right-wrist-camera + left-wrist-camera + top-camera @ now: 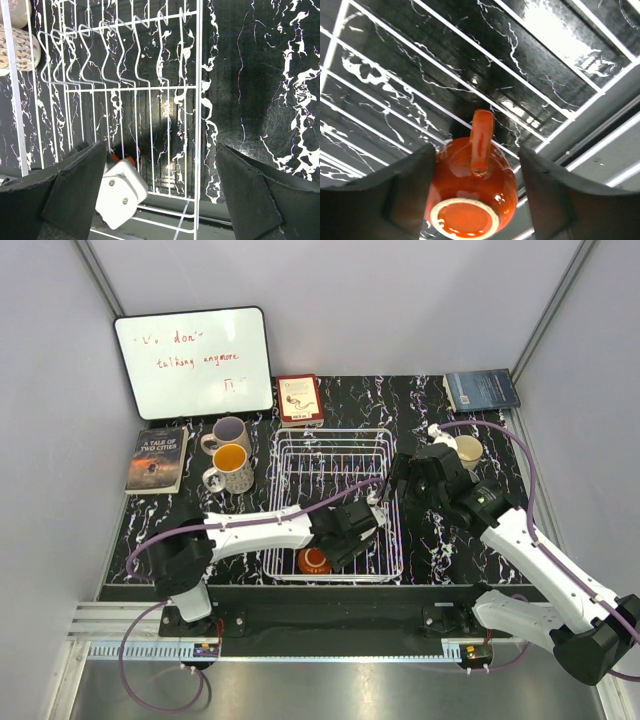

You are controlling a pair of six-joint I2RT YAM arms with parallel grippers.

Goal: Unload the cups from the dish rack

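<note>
Left hand (476, 155) | astride orange-red mug (470, 192) in dish rack (330, 455), grip unclear | right hand (161, 147) spread

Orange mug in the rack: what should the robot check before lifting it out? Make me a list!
1. The orange mug sits between the fingers of the left gripper: ok.
2. Fingers pressing firmly on both sides: cannot tell.
3. Mug is bottom-up, with its handle in plain view: ok.
4. Handle free of the dish rack wires: cannot tell.
5. The right gripper is open and away from the mug: ok.
</note>
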